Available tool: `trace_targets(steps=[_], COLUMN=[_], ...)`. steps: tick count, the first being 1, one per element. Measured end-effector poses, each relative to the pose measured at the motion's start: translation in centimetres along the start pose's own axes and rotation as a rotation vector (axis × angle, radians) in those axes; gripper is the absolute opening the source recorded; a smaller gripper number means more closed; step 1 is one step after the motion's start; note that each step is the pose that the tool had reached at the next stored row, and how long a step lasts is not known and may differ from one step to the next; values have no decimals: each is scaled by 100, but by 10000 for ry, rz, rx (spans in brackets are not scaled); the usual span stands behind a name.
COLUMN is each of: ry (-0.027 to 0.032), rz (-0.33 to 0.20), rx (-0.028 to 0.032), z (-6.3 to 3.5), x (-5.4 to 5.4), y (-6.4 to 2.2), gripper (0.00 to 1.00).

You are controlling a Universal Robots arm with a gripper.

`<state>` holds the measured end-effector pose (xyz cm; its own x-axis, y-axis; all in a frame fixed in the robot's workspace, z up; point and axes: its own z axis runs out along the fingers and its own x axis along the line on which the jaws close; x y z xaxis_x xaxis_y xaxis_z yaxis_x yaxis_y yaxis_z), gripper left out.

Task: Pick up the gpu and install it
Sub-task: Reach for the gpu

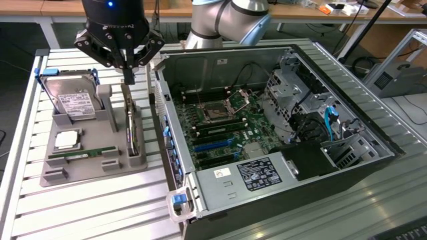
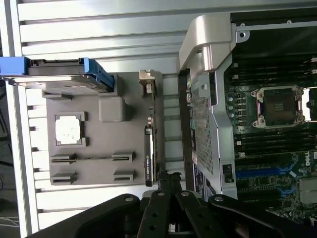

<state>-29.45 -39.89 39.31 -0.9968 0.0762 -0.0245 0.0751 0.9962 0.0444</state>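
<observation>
The gpu (image 1: pixel 131 125) is a thin dark card with a silvery metal edge. It stands on its edge in a slot of the grey holder tray (image 1: pixel 87 172), just beside the open computer case (image 1: pixel 220 197). My gripper (image 1: pixel 128 76) hangs over the card's far end with its black fingers shut together and nothing between them. In the wrist view the gpu (image 2: pixel 150 139) runs along the holder tray (image 2: pixel 99 148), and my gripper (image 2: pixel 168 179) sits near one end of the card, close to the case wall.
A hard drive (image 1: pixel 72 100) in blue brackets, a square processor (image 1: pixel 67 140) and a green memory stick (image 1: pixel 83 154) share the holder tray. The case lies open with its motherboard (image 1: pixel 223 130) exposed. All of it rests on a slatted metal table (image 1: pixel 87 210).
</observation>
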Motion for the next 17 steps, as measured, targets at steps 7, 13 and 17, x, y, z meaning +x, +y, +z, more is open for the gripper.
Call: trace_targets(steps=[7, 13, 17], ry=[0, 0, 0], rz=[0, 0, 0], rx=[0, 0, 0], z=[-2, -5, -7], x=[89, 194, 248], y=[-7, -15, -19], gripper=[11, 11, 11])
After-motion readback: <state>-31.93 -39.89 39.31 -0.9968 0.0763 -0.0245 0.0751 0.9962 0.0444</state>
